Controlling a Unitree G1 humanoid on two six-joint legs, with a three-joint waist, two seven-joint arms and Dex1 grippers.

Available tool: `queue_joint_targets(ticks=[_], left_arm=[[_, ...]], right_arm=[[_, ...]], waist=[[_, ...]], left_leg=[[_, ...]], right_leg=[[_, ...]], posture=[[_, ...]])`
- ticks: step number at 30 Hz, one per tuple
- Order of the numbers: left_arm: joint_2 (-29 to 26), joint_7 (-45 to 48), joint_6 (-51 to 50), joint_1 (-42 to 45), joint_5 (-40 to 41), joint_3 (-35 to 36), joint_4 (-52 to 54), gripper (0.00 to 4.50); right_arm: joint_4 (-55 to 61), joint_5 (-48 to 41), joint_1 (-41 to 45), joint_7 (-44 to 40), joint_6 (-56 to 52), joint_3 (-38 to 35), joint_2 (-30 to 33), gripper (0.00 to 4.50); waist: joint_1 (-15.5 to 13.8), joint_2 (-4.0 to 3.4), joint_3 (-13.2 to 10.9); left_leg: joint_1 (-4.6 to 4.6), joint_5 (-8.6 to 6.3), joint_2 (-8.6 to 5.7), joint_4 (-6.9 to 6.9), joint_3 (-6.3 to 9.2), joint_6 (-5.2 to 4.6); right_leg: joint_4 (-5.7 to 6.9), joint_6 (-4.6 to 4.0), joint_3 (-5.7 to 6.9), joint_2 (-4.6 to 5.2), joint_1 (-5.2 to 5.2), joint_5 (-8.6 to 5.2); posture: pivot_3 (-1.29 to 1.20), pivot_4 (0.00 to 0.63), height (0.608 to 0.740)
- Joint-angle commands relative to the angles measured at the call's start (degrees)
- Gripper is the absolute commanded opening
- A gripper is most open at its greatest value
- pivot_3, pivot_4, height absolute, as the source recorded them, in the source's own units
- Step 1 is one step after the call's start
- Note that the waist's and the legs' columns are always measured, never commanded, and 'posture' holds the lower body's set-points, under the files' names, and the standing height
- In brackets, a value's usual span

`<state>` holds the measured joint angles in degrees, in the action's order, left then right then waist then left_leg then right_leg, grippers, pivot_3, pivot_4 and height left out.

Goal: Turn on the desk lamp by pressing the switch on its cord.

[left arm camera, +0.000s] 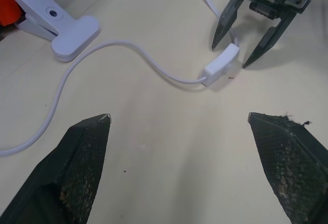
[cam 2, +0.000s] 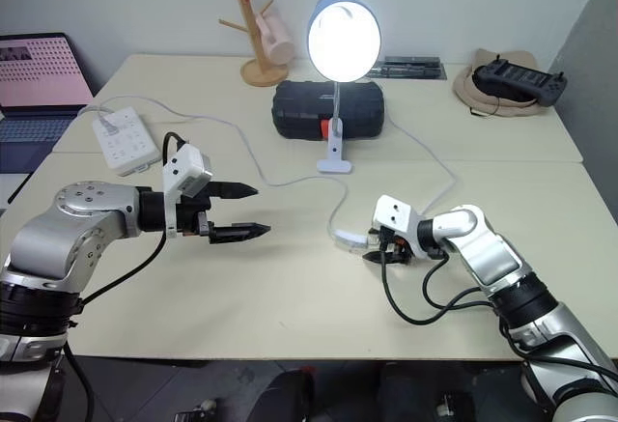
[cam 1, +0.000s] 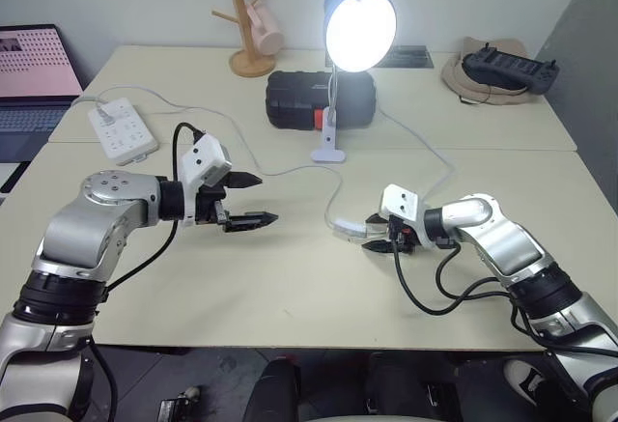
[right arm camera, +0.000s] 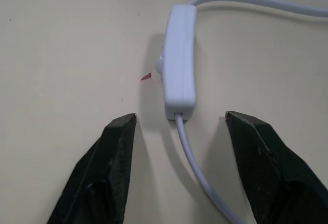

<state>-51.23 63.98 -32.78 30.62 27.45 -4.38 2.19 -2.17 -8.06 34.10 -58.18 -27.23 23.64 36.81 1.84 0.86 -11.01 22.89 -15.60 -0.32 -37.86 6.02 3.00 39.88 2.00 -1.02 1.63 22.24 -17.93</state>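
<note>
Shining bright near the back edge of the desk: desk lamp. Lying flat near the front middle: switch on cord, loose between the spread fingers of right tool, touching neither. Hanging wide open over bare desk, well apart: left tool.
</note>
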Motion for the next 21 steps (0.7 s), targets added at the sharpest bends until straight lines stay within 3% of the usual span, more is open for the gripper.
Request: queue_joint_targets(ticks=[1, 3, 13, 17, 21], left_arm=[[0.1, 1.3, 2.0, 2.2, -1.6, 0.9, -1.0, 4.5], [0.1, 2.0, 2.4, 2.7, -2.2, 1.0, -1.8, 4.5], [0.2, 5.3, 4.5, 6.9, -4.7, 0.7, -7.3, 4.5], [-0.2, 7.3, 5.5, 11.2, -6.2, 0.6, -12.5, 4.5], [0.2, 8.7, 7.8, 13.0, -7.8, 0.2, -16.0, 4.5]], right_arm=[[6.4, -4.5, -1.2, -3.2, -3.6, -5.0, 2.1, 4.02], [9.4, -6.8, -1.8, -4.1, -6.1, -7.1, 3.0, 4.49], [17.9, -13.6, -2.8, -3.8, -14.3, -18.1, 9.6, 4.49], [21.7, -16.4, -6.9, -5.1, -16.7, -24.8, 15.6, 4.49], [23.3, -17.6, -9.5, -2.7, -17.9, -27.7, 16.6, 4.49]], waist=[[0.0, 0.0, 0.0], [0.0, 0.0, 0.0], [0.0, 0.0, 0.0], [-0.2, 0.01, 0.0], [-0.3, 0.02, 0.0]], left_leg=[[0.0, 0.0, 0.0, 0.0, 0.01, 0.0], [0.01, 0.0, 0.0, -0.01, 0.02, 0.0], [0.0, 0.0, -0.01, -0.03, 0.01, -0.01], [0.05, 0.0, -0.03, -0.03, -0.03, -0.01], [0.03, 0.0, -0.06, -0.05, -0.14, -0.01]], right_leg=[[0.0, 0.0, 0.01, 0.01, 0.0, 0.0], [0.01, 0.0, 0.02, 0.01, -0.01, 0.0], [0.02, 0.0, 0.02, 0.01, -0.03, 0.0], [0.01, 0.0, 0.11, 0.01, -0.02, 0.0], [0.01, 0.0, 0.11, 0.04, -0.06, 0.0]], posture=[[0.0, 0.15, 0.74], [0.0, 0.15, 0.74], [0.0, 0.15, 0.74], [0.0, 0.15, 0.74], [0.0, 0.15, 0.74]])
